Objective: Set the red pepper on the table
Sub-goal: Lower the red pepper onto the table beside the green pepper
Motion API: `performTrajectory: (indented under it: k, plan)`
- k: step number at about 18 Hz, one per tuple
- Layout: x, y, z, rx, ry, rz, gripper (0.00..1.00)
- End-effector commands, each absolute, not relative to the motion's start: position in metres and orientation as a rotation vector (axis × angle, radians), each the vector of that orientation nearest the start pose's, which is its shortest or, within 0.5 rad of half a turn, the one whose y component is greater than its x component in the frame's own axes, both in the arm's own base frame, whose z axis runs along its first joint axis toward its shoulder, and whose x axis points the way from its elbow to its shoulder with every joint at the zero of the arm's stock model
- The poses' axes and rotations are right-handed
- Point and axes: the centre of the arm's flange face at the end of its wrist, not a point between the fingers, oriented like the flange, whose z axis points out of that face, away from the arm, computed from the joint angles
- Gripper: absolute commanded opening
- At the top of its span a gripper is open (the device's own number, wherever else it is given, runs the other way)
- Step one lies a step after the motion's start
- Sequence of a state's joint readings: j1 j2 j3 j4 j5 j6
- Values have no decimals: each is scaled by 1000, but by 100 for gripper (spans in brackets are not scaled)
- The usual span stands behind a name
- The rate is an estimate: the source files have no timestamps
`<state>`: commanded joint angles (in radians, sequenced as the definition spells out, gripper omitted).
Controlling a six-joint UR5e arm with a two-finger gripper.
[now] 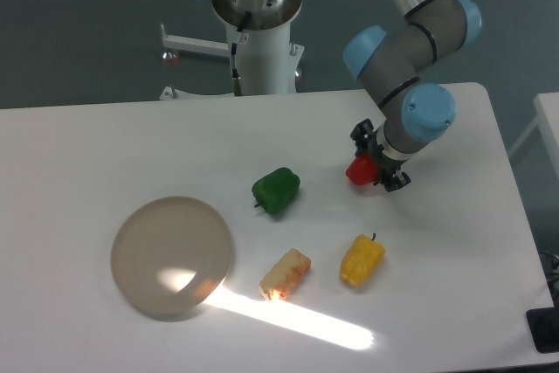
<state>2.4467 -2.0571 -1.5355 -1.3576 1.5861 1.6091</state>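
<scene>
The red pepper (360,170) is small and glossy, held between the black fingers of my gripper (374,162) at the right of the white table (105,146). The gripper is shut on the pepper, which sits low, close to the tabletop; whether it touches the surface I cannot tell. The arm's grey and blue wrist rises above it and hides the pepper's right side.
A green pepper (277,189) lies left of the gripper. A yellow pepper (362,259) lies in front of it, next to an orange-white food piece (286,272). A round beige plate (172,256) sits at the front left. The arm's base column (259,32) stands behind the table.
</scene>
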Motion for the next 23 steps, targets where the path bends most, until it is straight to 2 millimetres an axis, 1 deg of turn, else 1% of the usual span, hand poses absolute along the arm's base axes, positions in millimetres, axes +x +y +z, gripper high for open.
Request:
performTrajectory:
  k: [2,4,6,18,23]
  plan:
    - [-397,503,248,-2996,1153,-329,60]
    - [-395,502,243,-2997,1154,-324,60]
    - [-395,503,243,-2995,1159,-306,60]
    - [-392,505,243,-2994,1163,-306,62]
    - [-390,503,238,-2993,1163,-306,63]
